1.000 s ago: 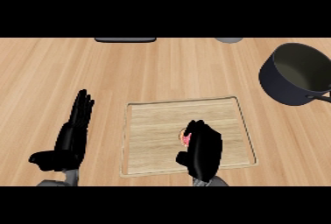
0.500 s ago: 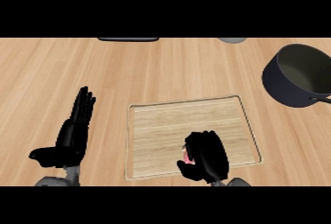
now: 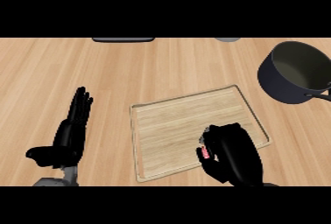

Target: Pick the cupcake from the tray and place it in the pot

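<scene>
Head view gives me the wooden tray (image 3: 181, 120) in the middle of the counter (image 3: 129, 74), and I place everything from it. Up and to the right of the tray, a little off its far right corner, stands the dark pot (image 3: 278, 83), upright with its mouth open and a handle sticking out on its right. Far beyond the tray, at the counter's back edge, I see a flat dark thing (image 3: 123, 39) and a small grey thing (image 3: 227, 39), both cut off, and I cannot tell what they are. Nothing lies between the tray and the pot.

Over the tray's near right part sits my right hand (image 3: 234, 153), fingers and thumb curled round the cupcake (image 3: 205, 152). The hand hides most of it. Only a pink sliver with a pale edge shows at the hand's left side, so I cannot tell whether it touches the tray.

Left of the tray, well clear of its rim, my left hand (image 3: 70, 133) rests open with fingers straight, holding nothing.
</scene>
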